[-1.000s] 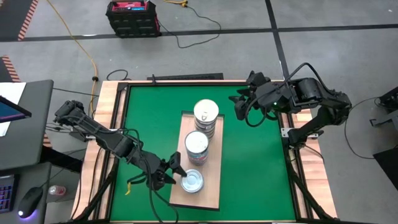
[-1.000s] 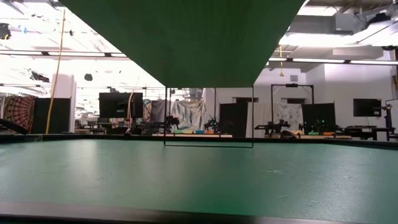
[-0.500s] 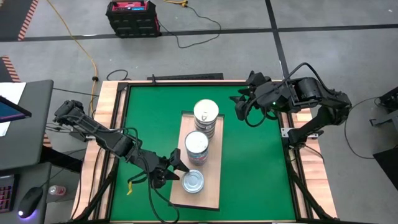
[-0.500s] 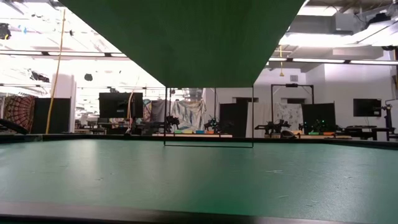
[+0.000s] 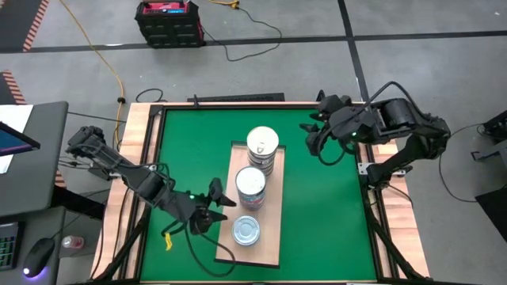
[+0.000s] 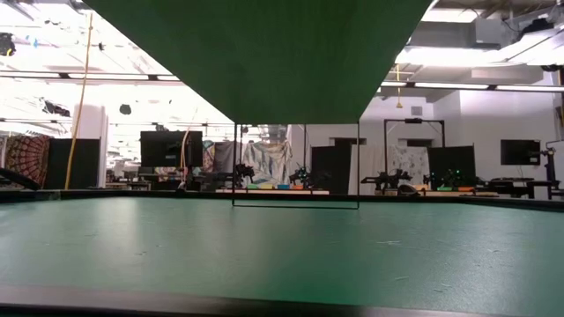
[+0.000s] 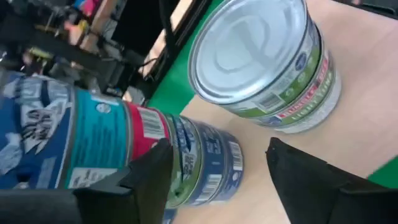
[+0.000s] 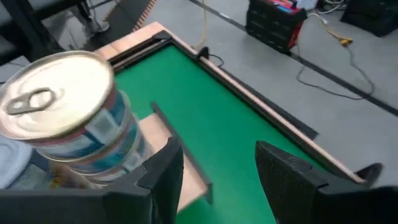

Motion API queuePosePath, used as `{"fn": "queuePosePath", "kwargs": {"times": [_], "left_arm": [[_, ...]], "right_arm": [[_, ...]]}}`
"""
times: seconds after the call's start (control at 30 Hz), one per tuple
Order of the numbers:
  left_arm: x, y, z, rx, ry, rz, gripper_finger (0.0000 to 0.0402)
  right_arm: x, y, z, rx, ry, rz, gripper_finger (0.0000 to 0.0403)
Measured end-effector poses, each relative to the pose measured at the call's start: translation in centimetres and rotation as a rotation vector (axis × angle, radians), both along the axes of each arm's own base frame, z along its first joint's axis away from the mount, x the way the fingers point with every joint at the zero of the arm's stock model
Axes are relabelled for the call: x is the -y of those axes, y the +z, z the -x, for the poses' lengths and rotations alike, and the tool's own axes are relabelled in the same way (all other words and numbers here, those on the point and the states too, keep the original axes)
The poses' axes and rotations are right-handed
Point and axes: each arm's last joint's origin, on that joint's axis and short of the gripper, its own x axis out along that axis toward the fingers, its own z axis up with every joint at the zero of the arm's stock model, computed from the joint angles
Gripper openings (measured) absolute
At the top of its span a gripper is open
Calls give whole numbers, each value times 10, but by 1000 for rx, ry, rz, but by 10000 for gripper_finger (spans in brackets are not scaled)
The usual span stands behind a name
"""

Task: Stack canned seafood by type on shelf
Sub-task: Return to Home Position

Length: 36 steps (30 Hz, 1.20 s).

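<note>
The shelf [image 5: 273, 237] is a pale wooden board raised above the green mat. The canned seafood stands on it in three stacks. The far stack [image 5: 262, 146] is tall, with a pale pull-tab top [image 8: 59, 99]. The middle stack [image 5: 250, 186] is also tall [image 7: 124, 149]. The near stack [image 5: 246, 230] is short and silver-topped [image 7: 261, 56]. My left gripper [image 5: 215, 202] hovers open just left of the board, between the near and middle stacks, with nothing between its fingers [image 7: 149, 180]. My right gripper [image 5: 311, 134] hangs open above the mat, right of the far stack.
A wooden rim [image 5: 141, 150] frames the green mat [image 5: 325, 214]. Bare mat lies right of the board and left of it [image 5: 182, 150]. A black box [image 5: 168, 20] and cables lie on the floor beyond the table. The low view shows only mat, the shelf's underside and the room behind.
My left gripper has rolled and drawn back from the near short stack toward the table's far side; its fingers stood against that stack's top can and now stand apart from it. The cans have kept still.
</note>
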Motion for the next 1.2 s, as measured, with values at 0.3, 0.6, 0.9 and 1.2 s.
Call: {"fn": "queuePosePath", "kwargs": {"times": [0.3, 0.6, 0.9, 1.2], "left_arm": [[6, -4, 24, -32, 240, 75, 196], [-36, 28, 71, 80, 513, 349, 146], [-86, 65, 117, 286, 643, 723, 100], [-117, 87, 144, 495, 737, 1172, 75]], "right_arm": [[6, 16, 43, 56, -30, 30, 196], [8, 12, 53, -31, -30, 82, 172], [5, -33, 70, -97, -5, 76, 151], [0, -106, 83, 114, 112, 2, 134]]}}
